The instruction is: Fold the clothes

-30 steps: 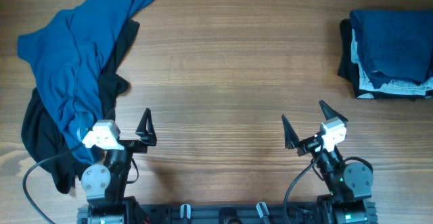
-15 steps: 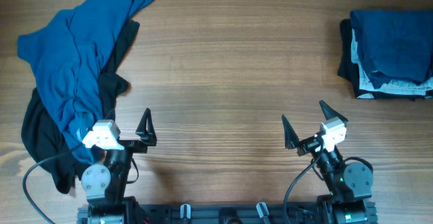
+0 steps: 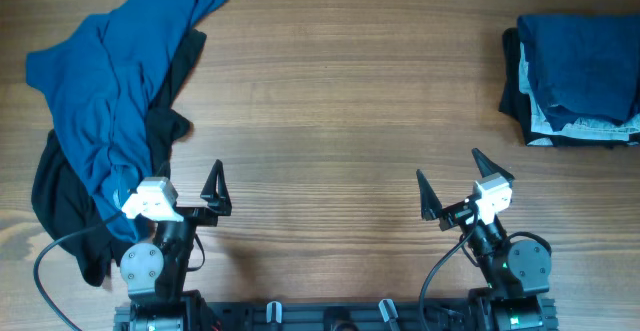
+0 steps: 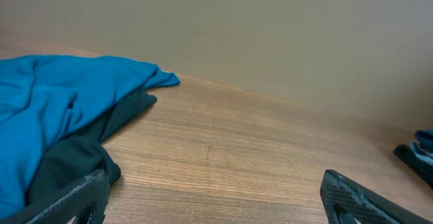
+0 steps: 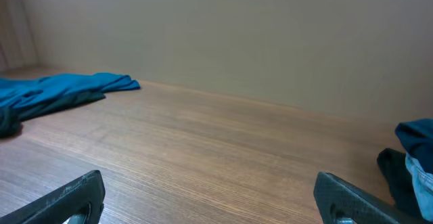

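A crumpled medium-blue shirt lies at the table's left, draped over a black garment. Both show in the left wrist view, the blue shirt above the black cloth. A folded stack of dark blue, light grey and black clothes sits at the far right. My left gripper is open and empty at the front left, beside the black garment's edge. My right gripper is open and empty at the front right, over bare wood.
The wooden table spreads between the pile and the stack. A black cable loops by the left arm's base. The stack's edge shows in the right wrist view.
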`<state>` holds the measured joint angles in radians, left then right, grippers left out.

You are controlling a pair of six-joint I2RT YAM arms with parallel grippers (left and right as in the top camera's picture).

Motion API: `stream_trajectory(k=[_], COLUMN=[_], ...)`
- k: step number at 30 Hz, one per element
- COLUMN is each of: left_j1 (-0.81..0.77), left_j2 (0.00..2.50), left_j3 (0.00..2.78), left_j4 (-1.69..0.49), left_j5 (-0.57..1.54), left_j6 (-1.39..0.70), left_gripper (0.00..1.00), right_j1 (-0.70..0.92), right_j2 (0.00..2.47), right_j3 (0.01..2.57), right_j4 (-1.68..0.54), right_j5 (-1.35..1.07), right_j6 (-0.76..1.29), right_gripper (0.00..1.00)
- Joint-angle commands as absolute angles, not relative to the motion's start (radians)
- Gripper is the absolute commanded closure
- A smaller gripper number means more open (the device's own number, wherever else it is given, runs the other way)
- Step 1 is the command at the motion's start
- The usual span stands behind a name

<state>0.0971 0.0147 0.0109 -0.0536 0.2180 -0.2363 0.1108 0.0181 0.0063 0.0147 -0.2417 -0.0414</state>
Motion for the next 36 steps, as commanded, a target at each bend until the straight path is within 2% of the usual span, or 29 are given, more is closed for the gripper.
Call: stream_trajectory(k=[1,27,36], left_j1=[0.092,0.092,0.091], left_j2=[0.009,0.009,0.009], left_j3=[0.006,0.006,0.006], left_j4=[-0.057,-0.057,-0.055], left_j5=[0.212,0.212,0.243], left_j6=[-0.216,-0.216,-0.217], left_gripper=[0.00,0.00,0.00], right_j1=[0.114,0.114,0.114], right_j2=[0.011,0.011,0.011], right_j3=[0.005,0.005,0.006], right_j4=[0.018,0.020,0.095], right_j5=[-0.225,-0.201,-0.199], right_j6=[-0.024,-0.058,-0.082], right_gripper=[0.00,0.00,0.00])
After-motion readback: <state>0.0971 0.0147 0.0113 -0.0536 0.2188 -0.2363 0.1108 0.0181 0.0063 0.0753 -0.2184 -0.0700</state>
